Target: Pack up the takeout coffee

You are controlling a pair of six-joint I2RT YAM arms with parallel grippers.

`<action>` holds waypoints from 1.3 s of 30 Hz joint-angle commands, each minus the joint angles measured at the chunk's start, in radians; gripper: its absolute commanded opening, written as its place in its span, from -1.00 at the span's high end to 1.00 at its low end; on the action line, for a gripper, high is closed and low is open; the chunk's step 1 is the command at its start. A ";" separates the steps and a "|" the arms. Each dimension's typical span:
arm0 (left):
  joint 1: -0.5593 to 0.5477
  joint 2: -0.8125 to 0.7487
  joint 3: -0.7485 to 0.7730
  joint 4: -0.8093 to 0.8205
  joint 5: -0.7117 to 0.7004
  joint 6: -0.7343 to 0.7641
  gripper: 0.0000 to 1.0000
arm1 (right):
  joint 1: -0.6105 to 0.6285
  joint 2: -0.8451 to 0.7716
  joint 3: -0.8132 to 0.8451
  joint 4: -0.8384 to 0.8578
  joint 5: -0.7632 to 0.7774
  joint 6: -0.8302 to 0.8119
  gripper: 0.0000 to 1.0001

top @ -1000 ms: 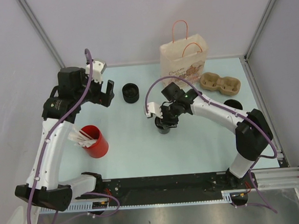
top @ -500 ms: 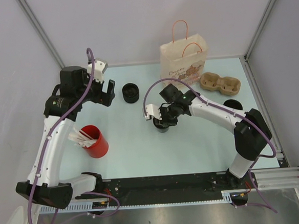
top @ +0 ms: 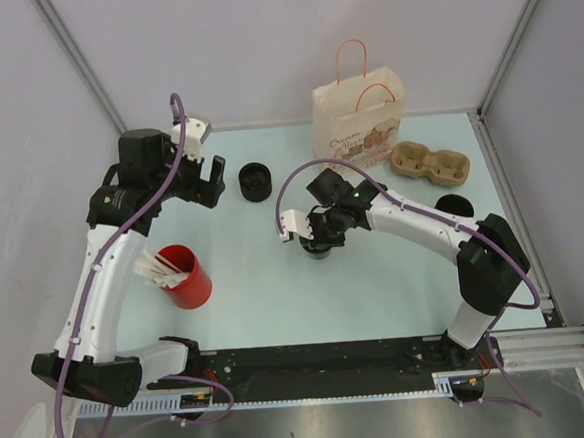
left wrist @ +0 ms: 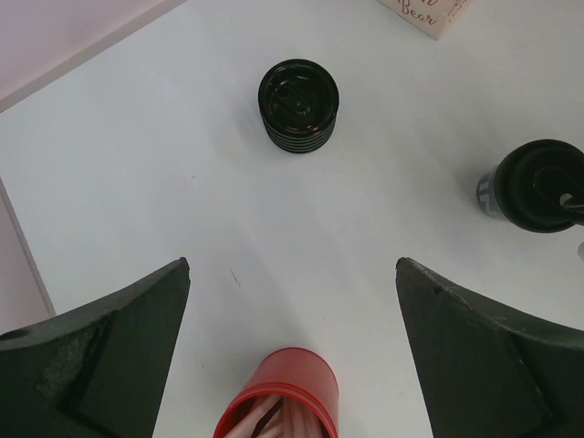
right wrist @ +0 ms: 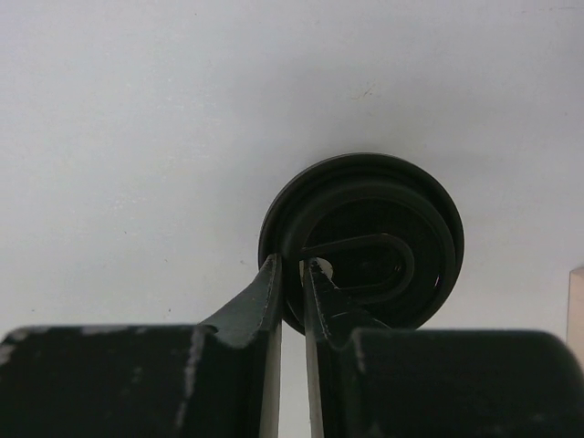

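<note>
A coffee cup with a black lid stands mid-table; in the right wrist view the lid fills the centre. My right gripper is shut on the lid's near rim, one finger outside it and one inside. A stack of black lids stands farther back. My left gripper hangs wide open above the table, holding nothing. The paper bag stands upright at the back, and the cardboard cup carrier lies to its right.
A red cup of stirrers stands at the front left, below my left gripper. A loose black lid lies by the right arm. Grey walls close in the table on three sides.
My right gripper's jaws have closed onto the lid's rim, and the wrist has shifted slightly left. The left arm has hardly moved.
</note>
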 commanded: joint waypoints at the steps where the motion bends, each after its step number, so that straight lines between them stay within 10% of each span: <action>1: 0.006 0.003 0.019 0.006 0.007 -0.015 -0.99 | 0.005 0.021 -0.011 -0.028 0.044 0.009 1.00; 25: -0.139 0.307 0.408 0.075 0.047 0.145 -0.99 | -0.486 -0.417 0.201 -0.078 -0.208 0.248 1.00; 39: -0.423 0.504 0.327 0.624 0.019 0.551 -0.99 | -0.765 -0.594 0.087 0.064 -0.143 0.333 1.00</action>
